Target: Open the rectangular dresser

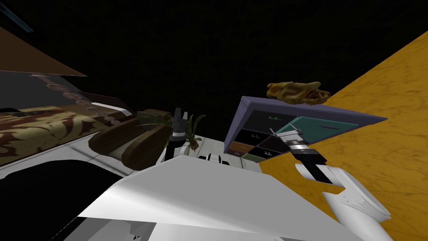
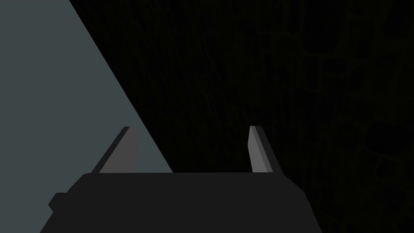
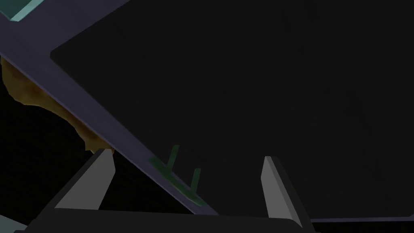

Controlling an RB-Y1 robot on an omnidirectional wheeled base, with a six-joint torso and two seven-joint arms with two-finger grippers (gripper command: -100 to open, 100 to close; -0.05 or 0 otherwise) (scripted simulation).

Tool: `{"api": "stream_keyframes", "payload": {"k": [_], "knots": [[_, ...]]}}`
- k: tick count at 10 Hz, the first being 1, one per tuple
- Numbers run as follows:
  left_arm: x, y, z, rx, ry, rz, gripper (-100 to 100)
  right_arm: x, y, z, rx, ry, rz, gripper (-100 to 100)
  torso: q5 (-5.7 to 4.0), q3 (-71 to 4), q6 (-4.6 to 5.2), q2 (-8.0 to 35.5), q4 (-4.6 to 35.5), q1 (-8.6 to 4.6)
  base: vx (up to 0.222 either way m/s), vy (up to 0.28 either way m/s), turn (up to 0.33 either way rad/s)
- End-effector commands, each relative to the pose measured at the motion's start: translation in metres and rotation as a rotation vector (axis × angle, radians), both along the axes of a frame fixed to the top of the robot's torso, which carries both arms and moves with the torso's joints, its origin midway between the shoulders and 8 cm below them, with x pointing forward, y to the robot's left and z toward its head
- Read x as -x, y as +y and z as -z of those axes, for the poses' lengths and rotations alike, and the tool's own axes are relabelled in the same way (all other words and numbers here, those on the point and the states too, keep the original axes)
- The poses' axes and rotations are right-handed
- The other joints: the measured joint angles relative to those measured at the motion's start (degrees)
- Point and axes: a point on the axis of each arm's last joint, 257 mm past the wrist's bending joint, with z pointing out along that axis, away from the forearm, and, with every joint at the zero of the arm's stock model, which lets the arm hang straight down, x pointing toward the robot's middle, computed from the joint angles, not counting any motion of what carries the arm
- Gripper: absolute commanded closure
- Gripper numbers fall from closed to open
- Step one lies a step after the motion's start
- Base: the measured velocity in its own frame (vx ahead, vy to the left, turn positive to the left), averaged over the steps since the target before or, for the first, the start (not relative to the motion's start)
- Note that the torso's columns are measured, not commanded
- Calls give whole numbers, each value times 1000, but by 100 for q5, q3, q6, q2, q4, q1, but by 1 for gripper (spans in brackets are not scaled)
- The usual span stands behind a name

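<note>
Nearby, plant (image 1: 193,133); brown lump (image 1: 297,93) tops dresser (image 1: 261,125)

My right gripper (image 3: 186,154) has its fingers spread, but the gap between them is not free: a small green two-post handle (image 3: 182,178) stands in it, close to the gripper's body. Straight ahead, the flat black drawer front (image 3: 250,101) of the purple-grey framed rectangular dresser (image 1: 247,104) closes the way. A lumpy yellow-brown thing (image 1: 296,92) sits along the dresser's top edge. Beside the dresser, a yellow-orange wall stands. My left gripper (image 2: 191,127) has a free gap between its spread fingers. A green leafy plant (image 1: 195,127) stands just beside that arm.
</note>
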Motion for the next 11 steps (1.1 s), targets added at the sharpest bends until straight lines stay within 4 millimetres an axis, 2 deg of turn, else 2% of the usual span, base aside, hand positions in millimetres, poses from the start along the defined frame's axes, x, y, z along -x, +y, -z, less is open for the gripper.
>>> {"api": "stream_keyframes", "payload": {"k": [1, 4, 8, 9, 10, 11], "knots": [[0, 0, 0, 0, 0, 0, 0, -2, -13, -3, 75, 1, 35, -100, 2, 0, 0, 0, 0, 8, -4, 65, -12], [0, 0, 0, 0, 0, 0, 0, -6, -42, -15, 233, 4, 110, -100, 6, 0, 0, 1, 0, 22, -4, 100, -15], [0, 0, 0, 0, 0, 0, 0, -7, -68, -28, 373, 4, 178, -100, 0, -3, 0, -5, -1, 1, 12, 92, -12], [0, 0, 0, 0, 0, 0, 0, -6, -64, -25, 350, 5, 166, -100, 1, -1, 1, -1, 0, 2, 4, 31, -4], [0, 0, 0, 0, 0, 0, 0, -7, -71, -37, 359, 5, 175, -100, -1, 2, 0, 2, 1, -5, 53, 36, 48], [0, 0, 0, 0, 0, 0, 0, -6, -67, -32, 360, 5, 171, -100, 2, -7, -2, -12, -2, 5, 34, 20, 12]]}}
